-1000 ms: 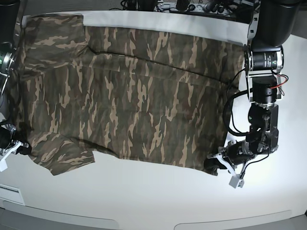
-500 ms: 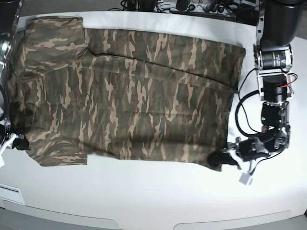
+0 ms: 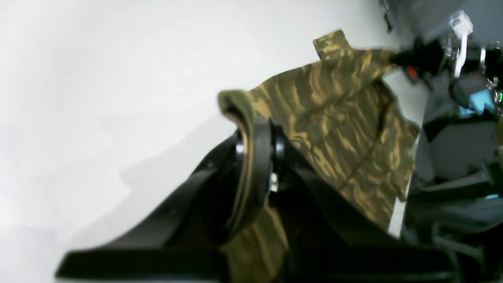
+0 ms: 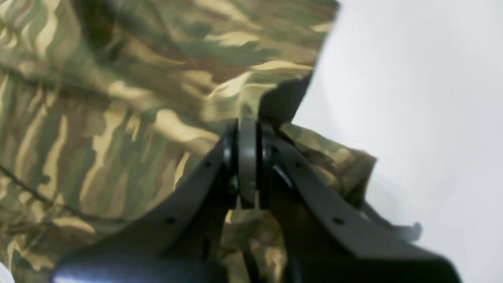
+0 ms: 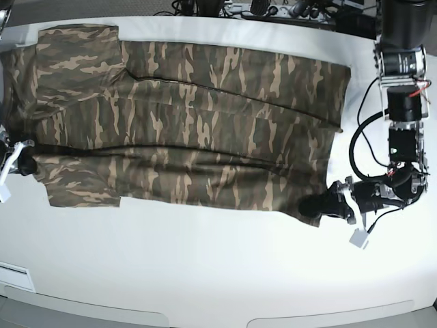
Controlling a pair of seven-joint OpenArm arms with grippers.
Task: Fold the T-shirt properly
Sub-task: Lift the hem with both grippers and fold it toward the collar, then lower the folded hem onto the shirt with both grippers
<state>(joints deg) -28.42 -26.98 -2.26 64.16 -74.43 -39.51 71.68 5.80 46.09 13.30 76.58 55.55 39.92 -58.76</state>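
At the left edge of the base view, the right arm's black two-fingered gripper (image 5: 22,164) is raised well above the white tabletop (image 5: 205,273), clamped on the sleeve edge of the short-sleeved woodland-camouflage cloth T-shirt (image 5: 191,130). The right wrist view confirms this: the jaws are pressed together with a fold of camouflage cloth (image 4: 118,98) pinched between the fingertips (image 4: 247,157).

The T-shirt lies spread across the middle of the table, running from the left edge to near the right side, its near edge drawn into a fairly straight line, with creases running lengthwise through the fabric.

At the right, the left arm's black gripper (image 5: 319,205) holds the near right corner of the shirt. In the left wrist view its jaws are closed on a bunched hem (image 3: 235,114), the rest of the garment (image 3: 346,118) stretching away across the table (image 3: 98,78) toward the other gripper (image 3: 412,59).
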